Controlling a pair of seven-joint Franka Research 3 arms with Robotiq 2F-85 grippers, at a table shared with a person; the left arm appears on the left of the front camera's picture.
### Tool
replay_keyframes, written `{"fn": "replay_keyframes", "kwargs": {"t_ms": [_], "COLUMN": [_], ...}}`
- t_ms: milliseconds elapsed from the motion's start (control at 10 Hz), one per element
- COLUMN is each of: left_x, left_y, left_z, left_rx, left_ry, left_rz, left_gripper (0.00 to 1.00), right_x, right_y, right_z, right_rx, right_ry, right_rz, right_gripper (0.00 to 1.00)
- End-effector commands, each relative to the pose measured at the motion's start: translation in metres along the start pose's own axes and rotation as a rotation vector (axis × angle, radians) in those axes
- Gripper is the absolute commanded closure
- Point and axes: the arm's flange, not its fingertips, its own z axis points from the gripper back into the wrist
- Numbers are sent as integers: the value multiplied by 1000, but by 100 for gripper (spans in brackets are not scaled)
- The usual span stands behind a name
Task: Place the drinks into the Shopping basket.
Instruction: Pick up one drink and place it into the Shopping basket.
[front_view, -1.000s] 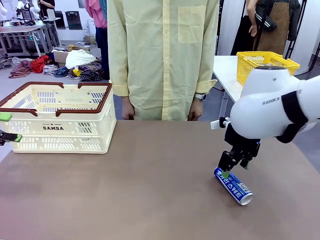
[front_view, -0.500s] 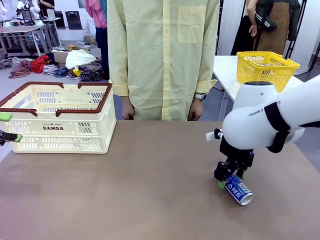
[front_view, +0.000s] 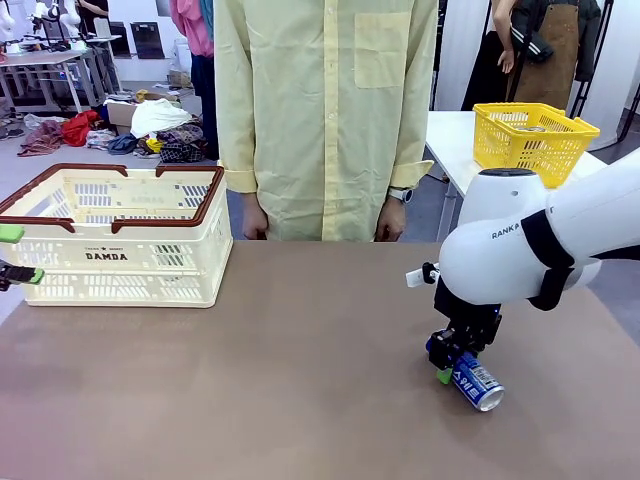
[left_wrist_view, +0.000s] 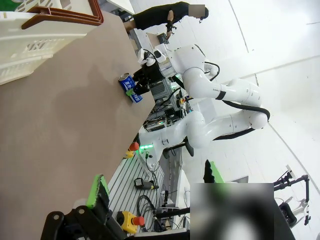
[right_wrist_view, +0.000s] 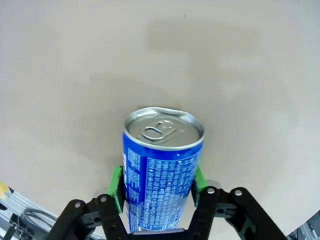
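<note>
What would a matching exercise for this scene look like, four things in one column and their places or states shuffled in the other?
Column one:
1. blue drink can
2. DAMDA shopping basket
3. yellow basket
4. left tool

Column two:
A. open, holding nothing
B. on the white table farther back
C. gripped by the right tool
D. at the far left of the brown table

Pairs: 1-C, 2-D, 3-B, 4-A

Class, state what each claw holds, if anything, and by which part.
The right claw grips the blue can across the sides of its body, behind the pull-tab end. The left claw, open, holds nothing.
</note>
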Motion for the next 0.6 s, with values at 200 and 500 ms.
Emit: {"fn": "replay_keyframes", "kwargs": {"t_ms": [200,500], "left_x": [-2,-2], "left_y": [-1,-1], "left_z": [0,0], "left_rx": [-8,-8], "left_ry": [-1,-1], "left_rz": [-19,-19], "left_gripper": [0,0], "right_x": [-9,-15], "right_y": [-3,-7], "right_z": [1,52], "right_rx": [27,68], "right_ry": [-32,-28], "right_rz": [-19,-82], "right_gripper": [100,100]}}
